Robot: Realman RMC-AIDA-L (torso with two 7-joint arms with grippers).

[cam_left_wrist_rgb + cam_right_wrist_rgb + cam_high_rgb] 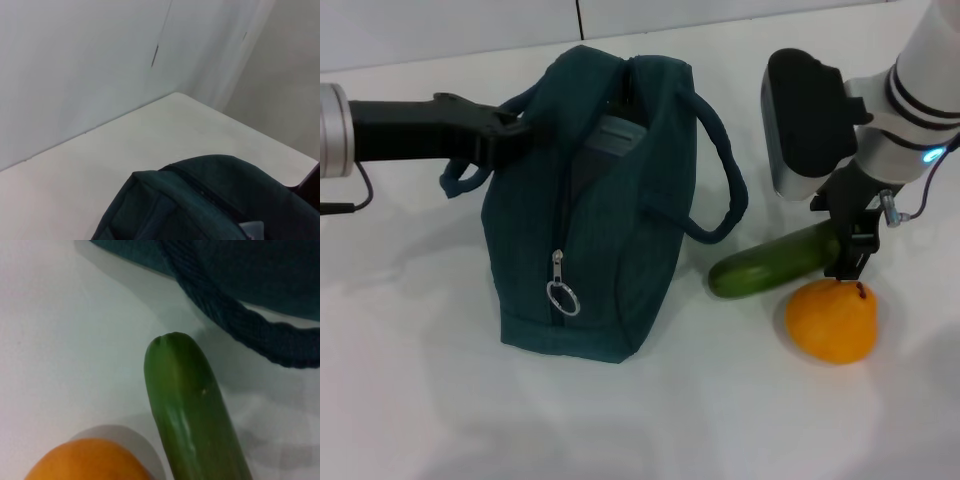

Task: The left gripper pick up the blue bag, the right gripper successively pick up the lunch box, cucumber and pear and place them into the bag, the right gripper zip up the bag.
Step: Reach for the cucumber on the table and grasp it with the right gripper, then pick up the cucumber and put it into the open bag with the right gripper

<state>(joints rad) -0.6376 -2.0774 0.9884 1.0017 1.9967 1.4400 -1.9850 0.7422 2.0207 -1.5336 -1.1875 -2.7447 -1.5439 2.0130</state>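
The blue bag (590,210) stands upright mid-table with its top open, and its top edge fills the near part of the left wrist view (210,200). My left gripper (512,130) reaches in from the left and is shut on the bag's left side. A blue-grey lid edge of the lunch box (615,135) shows inside the opening. The cucumber (775,262) (190,410) lies on the table right of the bag. My right gripper (850,243) straddles its right end, fingers still wide but closing. The pear (832,320) (90,460) sits just in front of that gripper.
The bag's right handle (720,180) (240,320) loops out toward the cucumber's tip. The zipper's ring pull (563,297) hangs on the bag's near end. White table (420,380) extends in front and to the left; a wall (100,60) rises behind it.
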